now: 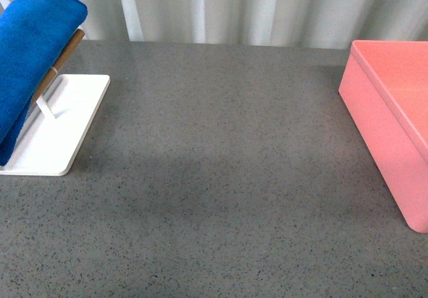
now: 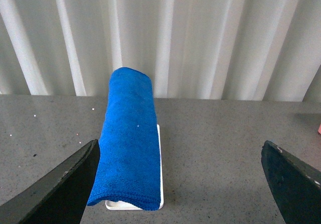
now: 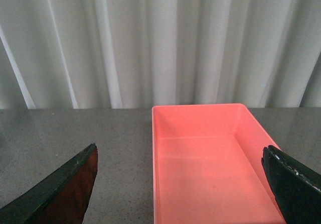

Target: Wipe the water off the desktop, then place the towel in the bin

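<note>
Both pairs of jaws stand spread, empty; the towel (image 1: pixel 30 51) drapes over a rack (image 1: pixel 67 124), seemingly easy to pinch, bin (image 1: pixel 382 134) open opposite.

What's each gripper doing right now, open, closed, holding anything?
Left gripper: open, holding nothing, facing the bright blue fluffy towel.
Right gripper: open, holding nothing, facing the salmon-pink rectangular plastic bin.
</note>
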### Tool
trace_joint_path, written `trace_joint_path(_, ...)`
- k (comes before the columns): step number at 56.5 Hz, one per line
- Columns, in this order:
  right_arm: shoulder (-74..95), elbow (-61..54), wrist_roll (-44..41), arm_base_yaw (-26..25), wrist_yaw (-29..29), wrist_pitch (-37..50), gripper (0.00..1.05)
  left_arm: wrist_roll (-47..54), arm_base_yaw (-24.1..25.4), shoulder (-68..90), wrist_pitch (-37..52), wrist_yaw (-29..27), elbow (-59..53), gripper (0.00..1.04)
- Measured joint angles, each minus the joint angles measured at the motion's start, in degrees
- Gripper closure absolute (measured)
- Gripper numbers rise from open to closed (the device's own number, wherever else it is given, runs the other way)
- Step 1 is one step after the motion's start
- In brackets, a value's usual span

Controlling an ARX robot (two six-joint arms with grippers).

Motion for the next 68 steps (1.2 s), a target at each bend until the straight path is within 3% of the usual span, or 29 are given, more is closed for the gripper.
trace_joint_path(23,0.00,0.00,0.00,0.00,0.00,0.00,0.07,0.00,0.02,0.00,0.00,0.00,0.02,0.07)
trace_joint_path(25,0.00,0.00,0.00,0.00,0.00,0.00,0.07,-1.33,-1.25,0.70,-0.02,-3.45,0.09,0.07)
trace_joint_path(29,0.00,0.00,0.00,0.00,0.09,0.00,0.07,-7.30,-6.64,6.51,3.23,-21.24,0.26,0.07)
trace_joint_path(31,-0.02,0.00,0.00,0.02,0.11,0.00,0.07,-9.55,-6.78,10.67,6.29,-23.85,0.61,0.07)
trace_joint_path(37,-0.02,0.00,-0.02,0.02,-0.02,0.00,0.07,-12.07,-3.15,22.91,16.26,-17.66,3.85,0.07)
trace_joint_path(42,-0.02,0.00,-0.02,0.04,0.00,0.00,0.07,-10.16,2.80,40.79,28.41,-6.47,11.04,0.07)
trace_joint_path(46,-0.02,0.00,0.00,0.04,0.02,0.00,0.07,-5.99,5.33,54.31,31.45,0.59,18.47,0.07)
trace_joint_path(53,-0.02,0.00,0.00,0.04,0.00,0.00,0.07,-1.95,7.96,74.79,22.88,6.47,33.94,0.07)
trace_joint_path(68,-0.02,0.00,0.00,0.04,0.00,0.00,0.07,4.26,8.50,94.64,17.44,7.50,54.95,0.07)
